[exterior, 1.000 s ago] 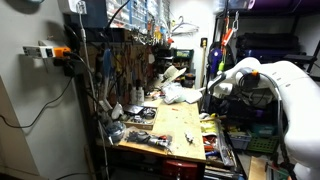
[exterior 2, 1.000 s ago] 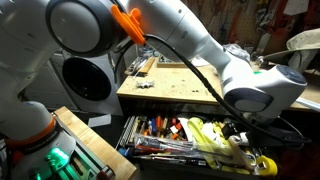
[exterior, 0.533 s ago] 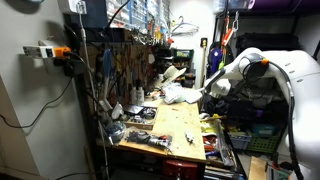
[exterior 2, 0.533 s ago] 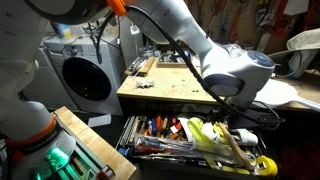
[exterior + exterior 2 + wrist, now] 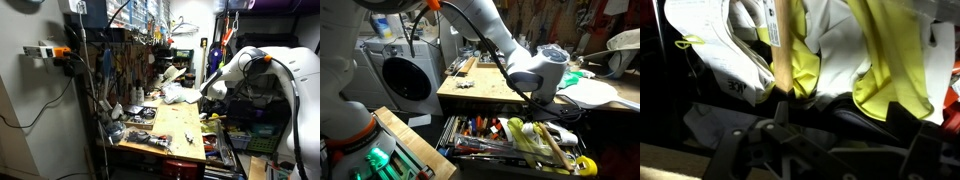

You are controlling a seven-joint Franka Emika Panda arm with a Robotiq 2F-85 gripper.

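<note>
Empty claw (image 5: 818, 150) spread wide over white-and-yellow fabric work gloves (image 5: 880, 60). On them lies a slim pale wooden handle (image 5: 783, 45), just ahead, long axis running straight away from the claw.

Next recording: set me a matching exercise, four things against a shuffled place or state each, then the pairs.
1 white and yellow-green fabric gloves
2 pale wooden stick handle
3 orange plastic plug
4 end effector

a open, holding nothing
b on the white wall socket strip
c heaped in the open tool drawer
d lying across the gloves

Pairs: 1-c, 2-d, 3-b, 4-a
</note>
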